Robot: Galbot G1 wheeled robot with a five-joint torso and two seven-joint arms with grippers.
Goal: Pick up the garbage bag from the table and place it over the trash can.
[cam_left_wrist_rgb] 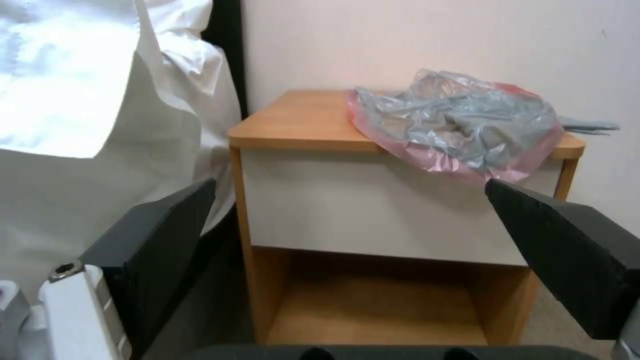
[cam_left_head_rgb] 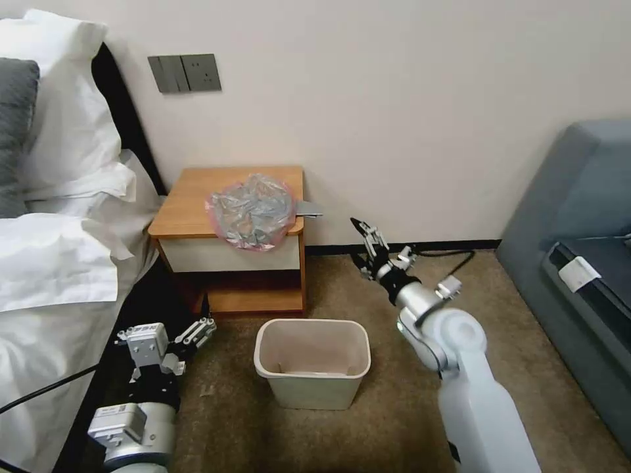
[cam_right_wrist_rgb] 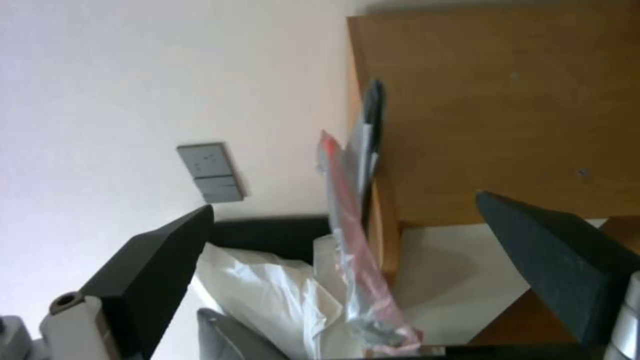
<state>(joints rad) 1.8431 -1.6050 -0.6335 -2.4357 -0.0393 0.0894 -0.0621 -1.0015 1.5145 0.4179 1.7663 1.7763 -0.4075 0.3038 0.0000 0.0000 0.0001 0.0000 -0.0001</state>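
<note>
On the table [cam_left_head_rgb: 190, 203], against the wall beside the bed [cam_left_head_rgb: 59, 263]: the bag [cam_left_head_rgb: 251, 210], crumpled in a heap, grey film with its pink rim spilling just over the front edge above the white drawer front. Lying toward the table's right side, with a flat grey strip poking out past the right edge, possibly part of the bag, hard to tell. Seen from the left wrist as the same heap [cam_left_wrist_rgb: 460, 127] draped over the front right corner of the table [cam_left_wrist_rgb: 300, 125], open shelf below.

On the carpet in front of the table, well apart from the bag: the can [cam_left_head_rgb: 312, 361], upright, unlined.

Low at the left, near the bed's edge and left of the can: the left gripper [cam_left_head_rgb: 197, 332], fingers spread wide, holding nothing, aimed toward the table's front.

Right of the table, about level with the drawer: the right gripper [cam_left_head_rgb: 365, 246], fingers wide apart and holding nothing, pointing at the table's right side, near but not touching. From its wrist, the bag's pink edge [cam_right_wrist_rgb: 350, 225] seen edge-on between the two dark fingers [cam_right_wrist_rgb: 153, 270], wall switch plate [cam_right_wrist_rgb: 210, 172] beyond.
</note>
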